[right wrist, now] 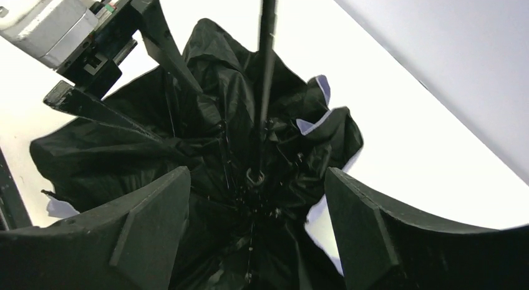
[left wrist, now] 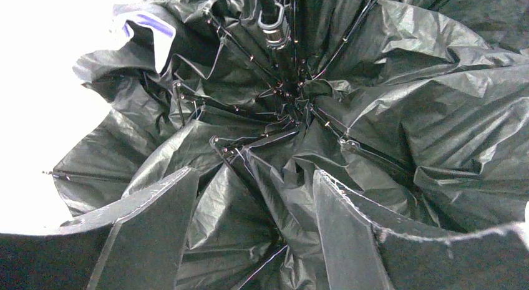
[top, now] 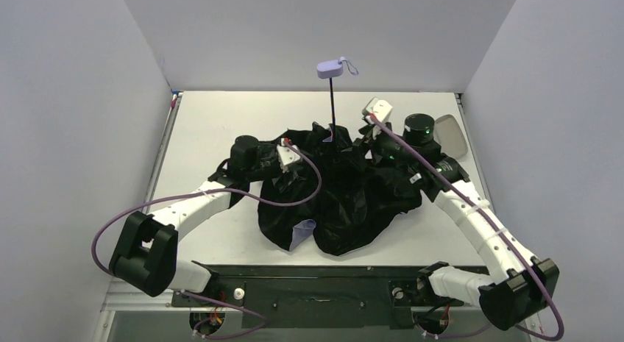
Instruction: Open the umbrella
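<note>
The umbrella (top: 342,202) lies crumpled, black underside up, mid-table between my arms, its shaft (top: 332,103) standing upright to the lavender handle (top: 330,68). My left gripper (left wrist: 252,227) and right gripper (right wrist: 256,221) both gape wide above the fabric, gripping nothing. Folds hide most ribs. White table (top: 221,121), pale grey walls (top: 66,121) around.

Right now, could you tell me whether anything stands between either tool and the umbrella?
Nothing visible does. The left tool and the right tool each hang open directly over the umbrella, whose black canopy fills the gap between their fingers.
</note>
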`<action>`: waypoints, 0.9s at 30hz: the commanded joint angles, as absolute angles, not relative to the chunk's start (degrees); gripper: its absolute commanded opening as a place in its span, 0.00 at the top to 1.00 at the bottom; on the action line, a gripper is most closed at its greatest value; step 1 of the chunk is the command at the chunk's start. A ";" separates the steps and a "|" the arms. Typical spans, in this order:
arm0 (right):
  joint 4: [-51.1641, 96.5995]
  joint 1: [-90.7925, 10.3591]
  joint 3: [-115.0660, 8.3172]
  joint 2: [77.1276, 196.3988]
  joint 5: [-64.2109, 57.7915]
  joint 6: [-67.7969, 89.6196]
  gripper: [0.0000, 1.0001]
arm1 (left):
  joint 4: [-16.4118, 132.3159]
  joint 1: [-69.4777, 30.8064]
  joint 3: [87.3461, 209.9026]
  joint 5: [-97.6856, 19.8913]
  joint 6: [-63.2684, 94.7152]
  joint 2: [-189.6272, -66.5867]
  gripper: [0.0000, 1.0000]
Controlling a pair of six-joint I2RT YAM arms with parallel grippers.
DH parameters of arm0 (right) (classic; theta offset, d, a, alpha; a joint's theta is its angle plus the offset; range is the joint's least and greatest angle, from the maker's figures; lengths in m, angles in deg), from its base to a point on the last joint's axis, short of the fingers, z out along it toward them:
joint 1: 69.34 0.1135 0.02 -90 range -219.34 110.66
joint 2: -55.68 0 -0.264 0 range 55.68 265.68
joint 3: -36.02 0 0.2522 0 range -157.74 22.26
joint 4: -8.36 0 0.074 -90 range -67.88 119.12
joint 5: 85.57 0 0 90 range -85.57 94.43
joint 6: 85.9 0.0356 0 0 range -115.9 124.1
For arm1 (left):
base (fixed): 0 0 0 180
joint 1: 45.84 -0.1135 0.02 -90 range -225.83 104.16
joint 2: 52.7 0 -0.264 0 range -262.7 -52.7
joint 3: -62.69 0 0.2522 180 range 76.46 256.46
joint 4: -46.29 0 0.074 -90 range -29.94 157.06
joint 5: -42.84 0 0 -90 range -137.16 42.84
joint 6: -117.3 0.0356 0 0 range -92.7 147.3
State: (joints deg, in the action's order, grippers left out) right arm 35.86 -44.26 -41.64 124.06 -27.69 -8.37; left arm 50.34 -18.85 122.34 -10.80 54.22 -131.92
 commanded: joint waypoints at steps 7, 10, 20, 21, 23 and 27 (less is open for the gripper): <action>40.09 -55.07 -39.11 121.64 -27.46 15.95 0.67 | 48.70 -20.46 128.50 -20.08 25.83 -133.89 0.42; 40.70 -55.31 -39.58 125.23 -31.59 20.94 0.77 | 51.06 -20.82 132.02 -19.98 12.83 -136.61 0.46; 40.89 -53.33 -42.65 137.45 -31.54 27.08 0.87 | 54.62 -16.55 136.49 -30.26 -8.31 -140.08 0.44; 41.36 -53.03 -43.23 137.70 -30.07 26.75 0.87 | 54.96 -16.19 136.80 -30.59 -8.34 -140.84 0.45; 41.92 -51.88 -44.00 138.15 -27.84 25.55 0.86 | 55.39 -15.75 137.39 -31.06 -8.24 -141.78 0.46; 44.83 -49.77 -45.65 139.15 -23.14 21.31 0.80 | 56.78 -14.72 138.33 -33.32 -8.32 -143.79 0.44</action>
